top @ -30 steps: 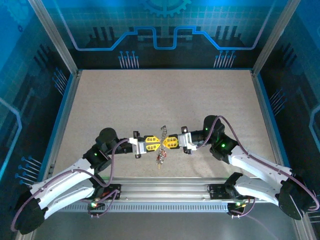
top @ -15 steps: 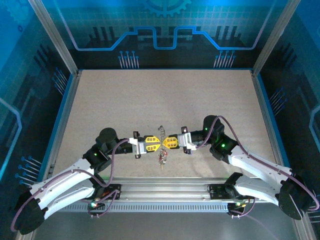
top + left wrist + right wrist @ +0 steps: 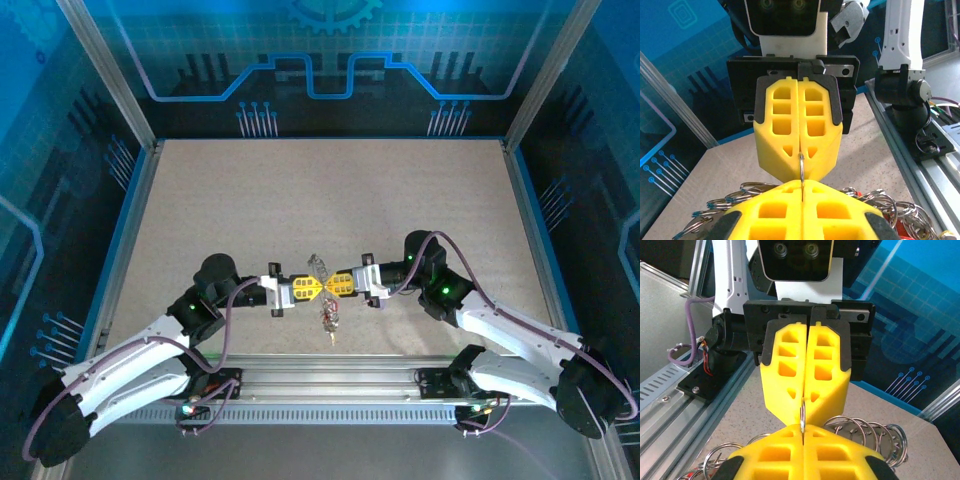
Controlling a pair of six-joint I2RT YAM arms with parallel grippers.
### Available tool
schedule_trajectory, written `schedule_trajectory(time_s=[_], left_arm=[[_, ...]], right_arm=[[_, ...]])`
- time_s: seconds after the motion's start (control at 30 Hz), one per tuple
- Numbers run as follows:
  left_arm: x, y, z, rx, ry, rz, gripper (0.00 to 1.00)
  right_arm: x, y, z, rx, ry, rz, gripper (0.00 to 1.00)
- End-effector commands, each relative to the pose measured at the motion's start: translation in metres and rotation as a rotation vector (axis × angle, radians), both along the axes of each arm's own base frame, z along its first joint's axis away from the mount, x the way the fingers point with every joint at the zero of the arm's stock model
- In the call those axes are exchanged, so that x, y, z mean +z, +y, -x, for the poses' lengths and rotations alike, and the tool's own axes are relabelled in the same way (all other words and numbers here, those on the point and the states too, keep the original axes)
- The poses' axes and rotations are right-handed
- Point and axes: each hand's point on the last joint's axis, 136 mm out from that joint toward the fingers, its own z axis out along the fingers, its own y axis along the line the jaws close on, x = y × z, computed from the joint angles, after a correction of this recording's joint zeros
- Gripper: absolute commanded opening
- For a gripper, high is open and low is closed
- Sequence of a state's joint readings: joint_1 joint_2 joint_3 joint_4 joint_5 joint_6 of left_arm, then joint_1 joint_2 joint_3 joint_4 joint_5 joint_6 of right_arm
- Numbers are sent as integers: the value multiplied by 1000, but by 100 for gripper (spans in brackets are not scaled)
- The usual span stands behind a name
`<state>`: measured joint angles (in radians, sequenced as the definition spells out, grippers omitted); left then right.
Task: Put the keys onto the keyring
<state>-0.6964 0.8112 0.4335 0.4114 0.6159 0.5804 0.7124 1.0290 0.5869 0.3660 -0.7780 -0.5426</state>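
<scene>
My left gripper (image 3: 315, 288) and right gripper (image 3: 333, 286) meet tip to tip above the mat, near the front edge. Both are shut on one thin metal ring, the keyring (image 3: 801, 167), which stands edge-on between the two pairs of yellow fingers (image 3: 780, 150). The right wrist view gives the same keyring (image 3: 802, 417) pinched by my right gripper (image 3: 803, 429) and by the facing left fingers (image 3: 785, 390). A tangle of linked rings (image 3: 318, 265) sticks out behind the tips. The keys (image 3: 328, 319) hang just below; a red head (image 3: 902, 228) peeks out at the right.
The beige mat (image 3: 330, 200) stretches far and to both sides of the grippers. The metal rail (image 3: 330, 378) with the arm bases runs along the near edge. Blue walls and frame posts (image 3: 110, 80) enclose the cell.
My left gripper's jaws have closed fully on the ring. Both grippers held still, the ring tangle shifted slightly, and the hanging keys swung a little to the right.
</scene>
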Motion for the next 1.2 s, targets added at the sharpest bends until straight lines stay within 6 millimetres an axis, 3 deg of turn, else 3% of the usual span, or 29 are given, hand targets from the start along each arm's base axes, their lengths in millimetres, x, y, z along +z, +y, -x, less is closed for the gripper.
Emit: schedule_trajectory(time_s=[0.0,0.2,0.5,0.8,1.17], left_arm=[[16,0,0,2,-46,-3,0],[16,4,-11,80,-8,-81,0],[9,8,-21,134,31,-150,0],[4,9,-26,159,65,-180,0],[-2,7,-19,111,49,-201,0]], right_arm=[[6,-1,-10,-58,-31,-12,0],[-3,0,-32,-209,-32,62,13],[-1,0,-37,-266,-80,70,15],[-3,2,-26,-230,-77,96,17],[-16,-1,7,-38,-95,180,19]])
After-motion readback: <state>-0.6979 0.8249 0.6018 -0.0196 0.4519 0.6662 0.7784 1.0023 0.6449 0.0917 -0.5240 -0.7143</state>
